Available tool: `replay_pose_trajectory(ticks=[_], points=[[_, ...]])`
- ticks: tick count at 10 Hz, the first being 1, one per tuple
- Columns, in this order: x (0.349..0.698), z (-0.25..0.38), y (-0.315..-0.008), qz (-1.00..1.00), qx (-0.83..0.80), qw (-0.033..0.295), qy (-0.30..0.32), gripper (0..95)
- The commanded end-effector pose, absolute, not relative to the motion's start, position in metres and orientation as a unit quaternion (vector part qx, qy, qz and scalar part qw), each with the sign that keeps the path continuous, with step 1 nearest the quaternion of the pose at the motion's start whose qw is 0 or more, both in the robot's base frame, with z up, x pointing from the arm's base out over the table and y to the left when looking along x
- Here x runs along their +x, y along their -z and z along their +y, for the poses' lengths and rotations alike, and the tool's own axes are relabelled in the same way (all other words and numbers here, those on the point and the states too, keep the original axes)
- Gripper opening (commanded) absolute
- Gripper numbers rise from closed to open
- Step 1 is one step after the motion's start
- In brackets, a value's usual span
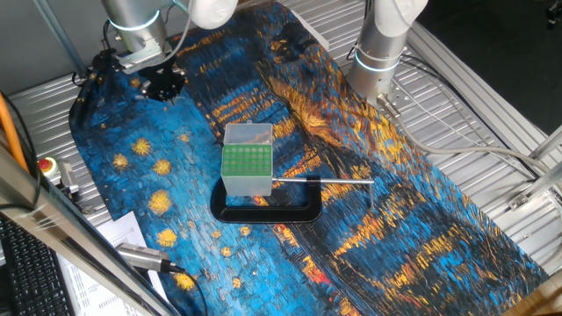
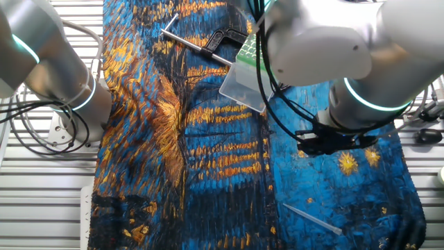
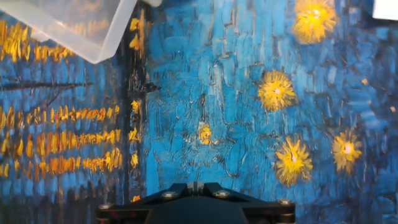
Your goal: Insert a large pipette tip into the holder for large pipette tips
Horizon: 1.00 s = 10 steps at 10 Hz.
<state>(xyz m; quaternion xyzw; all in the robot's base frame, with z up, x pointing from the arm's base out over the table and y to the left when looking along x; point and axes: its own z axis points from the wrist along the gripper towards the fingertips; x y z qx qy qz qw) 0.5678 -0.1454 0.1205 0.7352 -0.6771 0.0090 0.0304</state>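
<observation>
The holder for large pipette tips is a translucent box with a green perforated top, standing mid-cloth inside the black clamp. The other fixed view shows it partly behind my arm, and its corner is at the top left of the hand view. The large pipette tip lies flat on the blue cloth, apart from the holder and nearer that camera than my gripper. It does not show in the other views. My gripper is shut and empty, hovering over the starry blue cloth.
A black C-shaped clamp with a grey screw rod lies around the holder's base. A second arm's base stands at the far side. Papers, a keyboard and a red button lie off the cloth's left edge.
</observation>
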Motion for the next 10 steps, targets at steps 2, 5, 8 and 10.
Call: replay_pose_trajectory(ticks=[2,5,8,10], points=[[0.567,-0.146,-0.12,-0.673,0.739,-0.003,0.013,0.0],[0.567,-0.146,-0.12,-0.63,0.777,0.004,0.016,0.0],[0.568,-0.15,-0.119,-0.587,0.809,0.013,0.025,0.0],[0.569,-0.159,-0.111,-0.543,0.838,0.025,0.047,0.0]])
